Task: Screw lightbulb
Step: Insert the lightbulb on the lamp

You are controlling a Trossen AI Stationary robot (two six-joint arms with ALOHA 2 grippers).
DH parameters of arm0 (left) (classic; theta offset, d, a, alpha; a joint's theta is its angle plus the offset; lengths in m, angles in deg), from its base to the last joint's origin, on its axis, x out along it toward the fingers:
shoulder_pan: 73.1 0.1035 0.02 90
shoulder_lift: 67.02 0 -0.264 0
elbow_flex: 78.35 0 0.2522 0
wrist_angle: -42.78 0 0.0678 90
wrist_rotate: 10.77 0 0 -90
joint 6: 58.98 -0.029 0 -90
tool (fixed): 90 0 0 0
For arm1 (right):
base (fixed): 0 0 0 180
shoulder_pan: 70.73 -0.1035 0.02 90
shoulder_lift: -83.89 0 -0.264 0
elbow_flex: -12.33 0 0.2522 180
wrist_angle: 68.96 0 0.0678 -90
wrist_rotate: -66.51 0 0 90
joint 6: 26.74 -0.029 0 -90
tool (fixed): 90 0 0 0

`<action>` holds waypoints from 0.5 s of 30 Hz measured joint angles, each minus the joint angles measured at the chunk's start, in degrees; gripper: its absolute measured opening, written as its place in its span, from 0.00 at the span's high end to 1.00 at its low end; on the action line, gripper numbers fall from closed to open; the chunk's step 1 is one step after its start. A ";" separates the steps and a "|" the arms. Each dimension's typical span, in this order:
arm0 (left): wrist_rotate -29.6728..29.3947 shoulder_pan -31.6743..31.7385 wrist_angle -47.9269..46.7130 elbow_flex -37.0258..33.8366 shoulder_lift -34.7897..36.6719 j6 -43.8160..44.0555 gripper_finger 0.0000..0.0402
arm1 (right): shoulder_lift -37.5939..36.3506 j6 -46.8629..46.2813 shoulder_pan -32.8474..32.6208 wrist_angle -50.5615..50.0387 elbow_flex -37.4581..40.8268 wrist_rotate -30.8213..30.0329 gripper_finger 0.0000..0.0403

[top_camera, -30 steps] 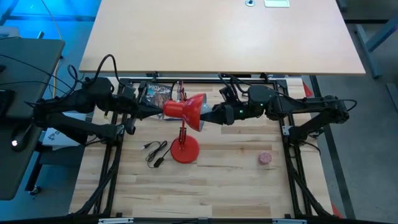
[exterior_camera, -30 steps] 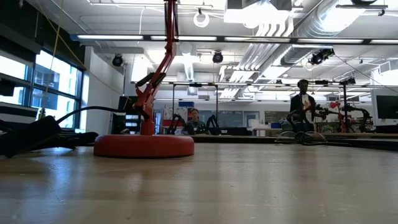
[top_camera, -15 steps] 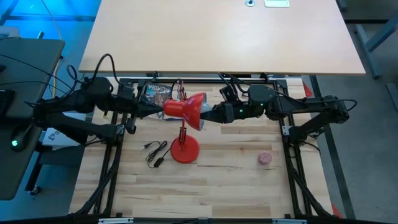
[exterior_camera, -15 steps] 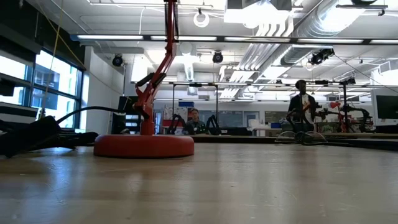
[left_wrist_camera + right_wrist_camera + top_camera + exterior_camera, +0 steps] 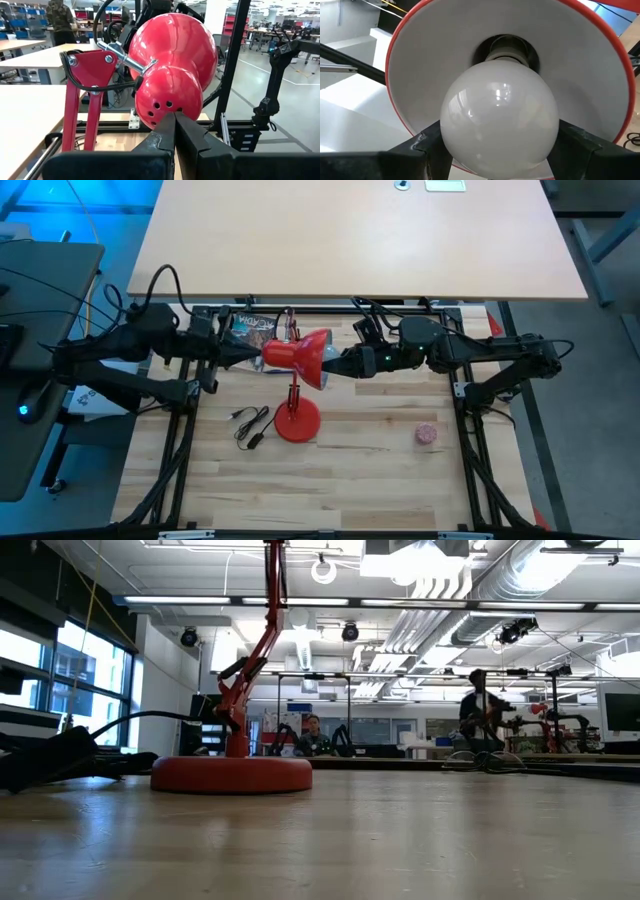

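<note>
Overhead hides it — right gripper [image 5: 495,150] clasps lightbulb [image 5: 500,117] inside shade [image 5: 420,60].

Open lab w/ exposed ceiling ducts [image 5: 470,600], strip lights, windows [image 5: 60,670], workbenches [image 5: 35,55] behind.

lightbulb [image 5: 500,121] screw base hidden in the socket (right wrist view), lamp shade [image 5: 410,75] rim cropped

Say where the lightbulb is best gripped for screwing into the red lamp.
Grip the lightbulb across its widest round part, coming straight at the shade's open mouth, as the right claw does. Its screw base sits deep in the socket, so probably only the globe can be gripped.
</note>
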 joint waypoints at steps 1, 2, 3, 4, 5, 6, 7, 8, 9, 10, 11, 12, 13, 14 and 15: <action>0.00 0.00 0.17 0.00 0.00 0.00 1.00 | 0.00 0.00 0.00 0.00 0.00 0.00 0.39; 0.02 0.00 0.23 0.00 -0.01 0.07 1.00 | 0.00 0.01 0.00 0.01 0.00 -0.01 0.39; 0.32 0.00 0.25 0.00 -0.07 0.13 1.00 | 0.00 0.05 0.00 0.04 0.00 -0.02 0.39; 0.98 0.00 0.26 0.00 -0.10 0.13 1.00 | 0.00 0.21 0.00 0.15 0.00 -0.03 0.39; 1.43 0.00 0.25 0.00 -0.19 0.11 1.00 | 0.00 0.44 0.00 0.25 0.00 -0.04 0.39; 1.53 0.00 0.24 0.00 -0.40 0.11 1.00 | 0.00 0.44 0.00 0.30 0.00 -0.04 0.39; 1.55 0.00 0.28 0.00 -0.48 0.13 1.00 | 0.00 0.44 0.00 0.30 0.00 -0.04 0.39; 1.57 0.00 0.28 0.00 -0.48 0.13 1.00 | 0.00 0.44 0.00 0.30 0.00 -0.04 0.39; 1.57 0.00 0.28 0.00 -0.51 0.11 1.00 | 0.00 0.46 0.00 0.35 0.00 -0.04 0.39; 1.57 0.00 0.41 0.00 -0.59 0.11 1.00 | 0.00 0.48 0.00 0.35 0.00 -0.04 0.39; 1.59 0.00 0.68 0.00 -0.63 0.11 1.00 | 0.00 0.50 0.00 0.35 0.00 -0.06 0.39; 1.66 0.00 0.95 0.00 -0.69 0.13 1.00 | 0.00 0.52 0.00 0.33 0.00 -0.04 0.39; 1.67 0.00 1.17 -0.02 -0.71 0.11 1.00 | 0.00 0.52 0.00 0.34 0.00 -0.04 0.39; 1.66 0.00 1.25 -0.02 -0.72 0.09 1.00 | 0.00 0.54 0.00 0.36 0.00 -0.03 0.39; 1.67 0.00 1.26 -0.02 -0.74 0.11 1.00 | 0.00 0.58 0.00 0.38 0.00 -0.02 0.39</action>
